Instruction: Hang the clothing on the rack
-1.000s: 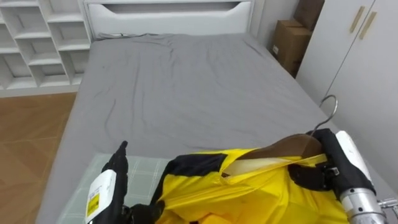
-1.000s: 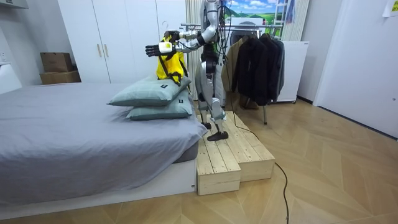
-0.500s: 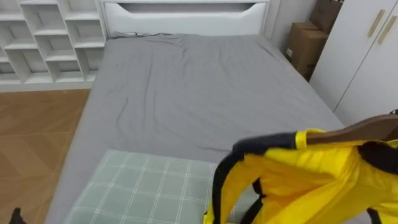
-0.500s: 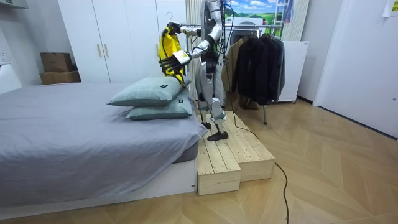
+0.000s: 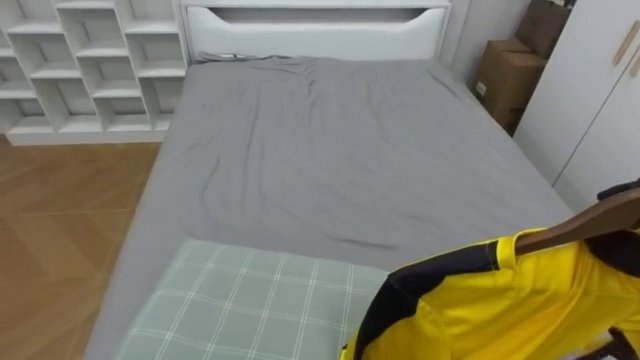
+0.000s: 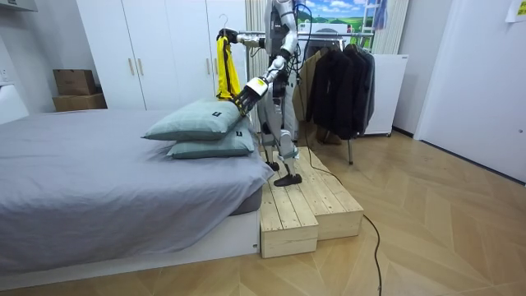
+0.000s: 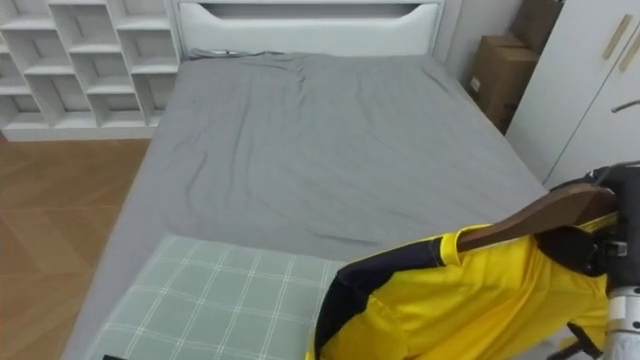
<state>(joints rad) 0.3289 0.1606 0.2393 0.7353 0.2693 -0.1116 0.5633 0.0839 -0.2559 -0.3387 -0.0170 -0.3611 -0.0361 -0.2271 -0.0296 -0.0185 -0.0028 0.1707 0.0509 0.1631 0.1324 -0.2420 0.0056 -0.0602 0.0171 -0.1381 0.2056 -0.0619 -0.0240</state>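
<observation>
Lowered since a moment ago, my left hand [image 6: 250,91] hangs near the pillows [image 6: 193,122], grip open; right hand [image 7: 578,247] clamps the wooden hanger [image 7: 530,222] carrying the yellow shirt [image 7: 450,300]

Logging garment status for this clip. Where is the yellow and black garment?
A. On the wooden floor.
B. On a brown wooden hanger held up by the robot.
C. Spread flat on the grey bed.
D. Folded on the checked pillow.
B: the yellow and black garment hangs from the brown wooden hanger, which the right robot hand grips, above the pale green checked pillow.
</observation>
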